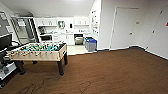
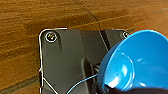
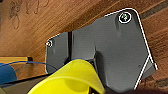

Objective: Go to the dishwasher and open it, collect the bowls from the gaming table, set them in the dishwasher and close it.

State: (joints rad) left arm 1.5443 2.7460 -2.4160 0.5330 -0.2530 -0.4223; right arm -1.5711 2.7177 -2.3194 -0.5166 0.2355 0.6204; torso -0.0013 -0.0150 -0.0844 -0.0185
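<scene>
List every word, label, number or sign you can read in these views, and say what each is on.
No text can be read.
Red mark on the white door at the right edge: too blurred to read.
Papers on the white wall beside the kitchen: too small to read.
Round blue plastic bowl, yellow plastic cup: no lettering visible.

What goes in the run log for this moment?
left wrist: round blue plastic bowl | right wrist: yellow plastic cup | ahead: stainless-steel dishwasher | floor: brown carpet

both wrists low – dark wrist plates point(image 2: 65, 60) floorward
</scene>
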